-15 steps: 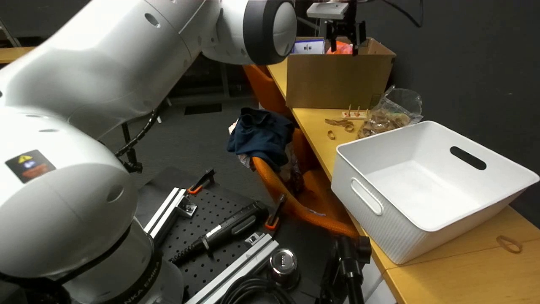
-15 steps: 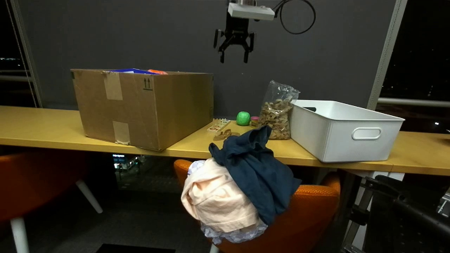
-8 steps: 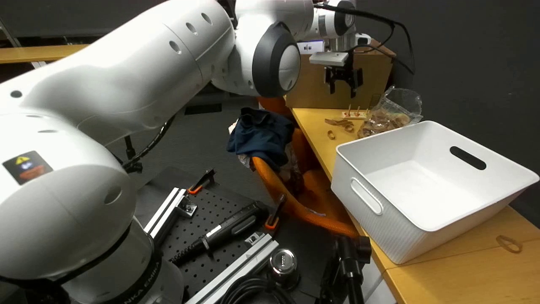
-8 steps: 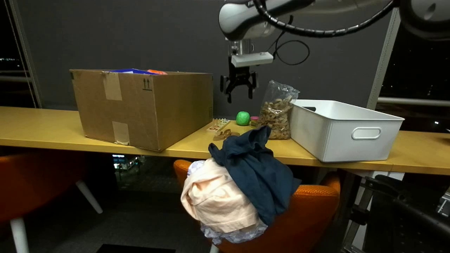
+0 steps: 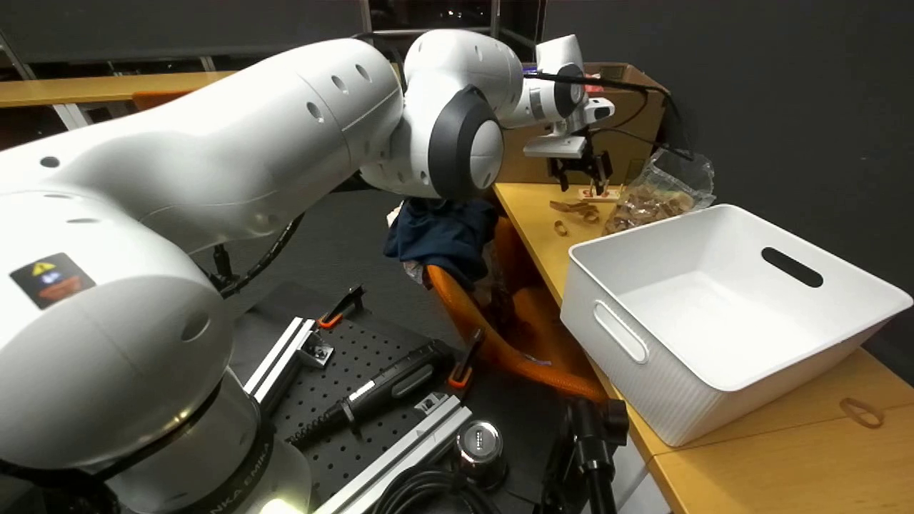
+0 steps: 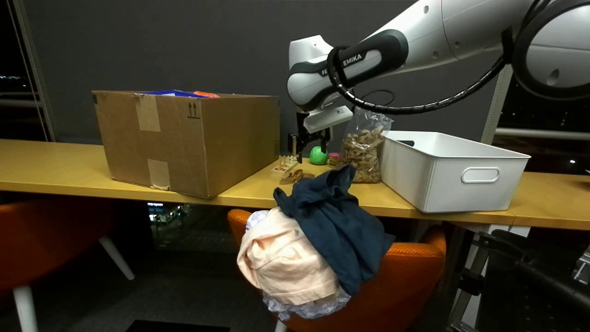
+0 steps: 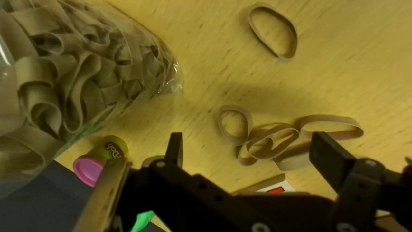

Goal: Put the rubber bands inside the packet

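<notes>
Several tan rubber bands [image 7: 294, 163] lie in a loose cluster on the table, also visible in both exterior views [image 5: 569, 207] [image 6: 291, 177]. A single band [image 7: 291, 52] lies apart from them. The packet [image 6: 368, 119] is a transparent bag full of tan bands, upright with its top up; it shows at the left of the wrist view [image 7: 96, 72]. My gripper [image 7: 246, 141] is open and empty above the table. In the wrist view most of the cluster lies between its fingertips; the right finger covers part of a band. In both exterior views it hangs near the pegboard [image 5: 582, 190] [image 6: 312, 154].
A white bin [image 6: 474, 189] stands beside the packet. A cardboard box [image 6: 242, 143] is on the opposite side. A pegboard with upright pegs [image 6: 282, 168], a green ball [image 6: 318, 156] and a Play-Doh tub [image 7: 88, 169] are close by. Another band [image 5: 877, 421] lies beyond the bin.
My gripper has come down from high above the table to low over it, staying open, and has tilted slightly. The bands and the packet have not moved.
</notes>
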